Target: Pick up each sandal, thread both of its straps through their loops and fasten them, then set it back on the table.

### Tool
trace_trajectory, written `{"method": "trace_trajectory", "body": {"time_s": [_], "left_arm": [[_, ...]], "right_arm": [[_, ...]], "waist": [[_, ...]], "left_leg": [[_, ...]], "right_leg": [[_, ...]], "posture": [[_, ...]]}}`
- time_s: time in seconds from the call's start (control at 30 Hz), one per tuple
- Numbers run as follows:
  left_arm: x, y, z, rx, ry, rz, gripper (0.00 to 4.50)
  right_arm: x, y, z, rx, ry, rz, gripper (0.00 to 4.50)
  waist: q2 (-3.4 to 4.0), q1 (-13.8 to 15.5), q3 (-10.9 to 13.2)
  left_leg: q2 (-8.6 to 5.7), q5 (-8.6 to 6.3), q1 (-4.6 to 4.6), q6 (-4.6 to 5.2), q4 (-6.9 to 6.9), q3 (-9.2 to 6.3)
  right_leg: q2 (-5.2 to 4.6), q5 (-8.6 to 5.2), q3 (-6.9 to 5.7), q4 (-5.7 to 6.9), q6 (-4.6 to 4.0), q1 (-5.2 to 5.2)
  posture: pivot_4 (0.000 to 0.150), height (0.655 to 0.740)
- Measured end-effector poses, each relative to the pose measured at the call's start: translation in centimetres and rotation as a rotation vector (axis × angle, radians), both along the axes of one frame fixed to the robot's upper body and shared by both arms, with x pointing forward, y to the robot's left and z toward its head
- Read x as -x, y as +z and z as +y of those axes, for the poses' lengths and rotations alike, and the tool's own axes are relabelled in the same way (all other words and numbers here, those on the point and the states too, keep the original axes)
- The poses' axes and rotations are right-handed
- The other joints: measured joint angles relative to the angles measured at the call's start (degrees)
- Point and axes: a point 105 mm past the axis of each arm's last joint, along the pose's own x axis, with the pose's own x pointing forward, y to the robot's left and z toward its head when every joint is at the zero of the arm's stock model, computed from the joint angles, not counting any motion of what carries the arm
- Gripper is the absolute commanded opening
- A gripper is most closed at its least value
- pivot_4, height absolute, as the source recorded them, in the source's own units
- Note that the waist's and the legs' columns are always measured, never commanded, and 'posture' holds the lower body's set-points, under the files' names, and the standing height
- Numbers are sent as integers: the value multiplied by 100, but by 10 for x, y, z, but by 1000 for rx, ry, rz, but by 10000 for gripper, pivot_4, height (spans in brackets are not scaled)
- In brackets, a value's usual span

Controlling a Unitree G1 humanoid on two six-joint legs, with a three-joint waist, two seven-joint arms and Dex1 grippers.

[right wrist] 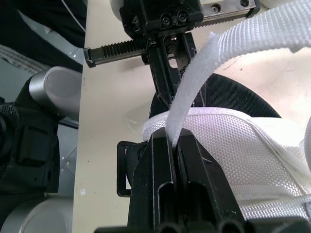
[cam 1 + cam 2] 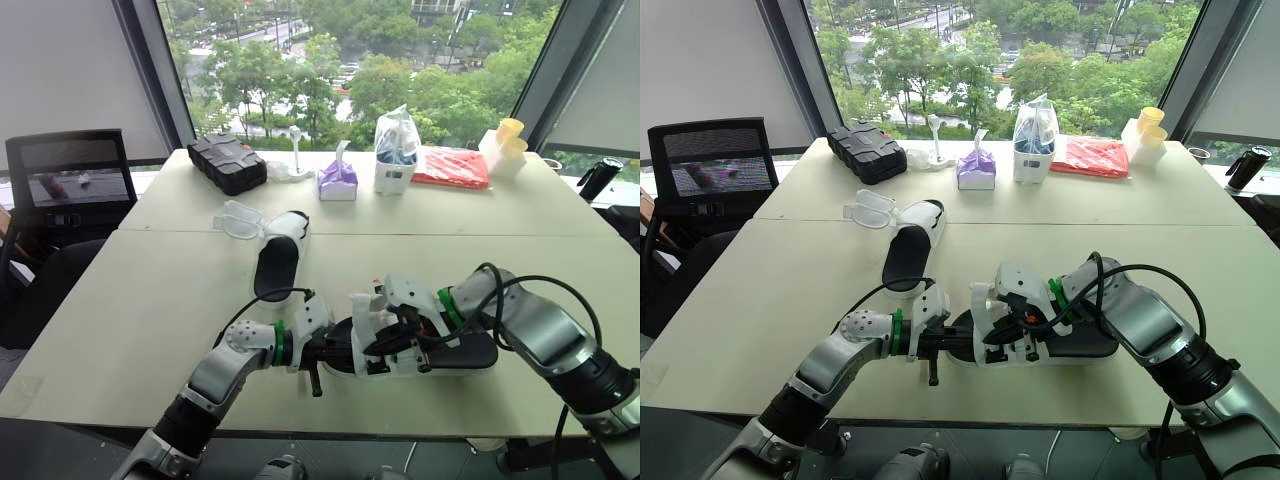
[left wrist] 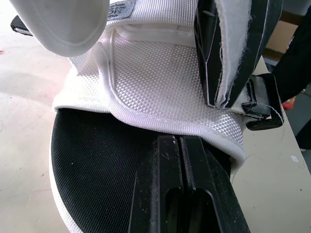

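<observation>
At table [image 2: 150, 290] front edge: near sandal [image 2: 1085, 345] sits sole-down between both grippers. Second sandal [image 2: 277, 262] lies well behind it, mid-table. Left gripper [image 3: 181, 145]: fingers pressed together, tips at the white upper's rim over the black footbed; cannot tell if anything is pinched. Right gripper [image 1: 170, 145]: fingers closed, pinching the white strap [image 1: 233, 43].

left arm [image 2: 225, 365]: shiny grey tubes, white wrist block, green ring [image 2: 279, 343] | right arm [image 2: 545, 330]: same grey, green ring, black cables [image 2: 545, 283] looping over it | left gripper [image 3: 182, 141]: black fingers, toothed bar [image 1: 116, 48], small round screws [image 1: 167, 19] | right gripper [image 1: 167, 141]: black, blocky
</observation>
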Motion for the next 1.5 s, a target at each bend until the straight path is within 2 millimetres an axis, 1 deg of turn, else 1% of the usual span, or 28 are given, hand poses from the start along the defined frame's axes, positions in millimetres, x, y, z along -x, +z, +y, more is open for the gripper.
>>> {"method": "trace_trajectory", "body": {"time_s": [0.5,0.83,1.1,1.2,1.33,1.5], "left_arm": [[0,0,1,-3,0,-2,0],[0,0,1,-3,-1,-3,0],[0,0,1,-3,-1,-4,0],[0,0,1,-2,-2,-3,0],[0,0,1,-3,-1,-3,0],[0,0,1,-3,-1,-3,0]], "right_arm": [[6,2,1,-46,-30,-104,668],[12,7,3,-69,-25,-83,668],[19,7,0,-51,-11,-60,668],[22,5,0,-43,-6,-55,668],[26,-5,-3,-24,-17,-27,668],[25,-6,-3,-25,-22,-39,668]], "waist": [[0,-5,0],[0,-7,0],[0,-6,0],[0,-3,0],[0,-7,0],[1,-7,0]], "left_leg": [[2,0,0,0,0,0],[2,0,0,0,0,0],[2,0,0,0,0,0],[2,0,-1,0,-1,0],[2,0,0,0,0,0],[3,0,0,0,0,0]], "right_leg": [[2,0,0,2,0,-2],[2,-4,0,2,-7,-2],[1,-4,1,2,-7,-2],[1,-4,0,1,-7,-2],[1,-4,1,2,-7,-2],[1,-4,1,2,-8,-1]], "posture": [[1500,7400],[1500,7400],[1500,7400],[1500,7400],[1500,7400],[1500,7400]]}}
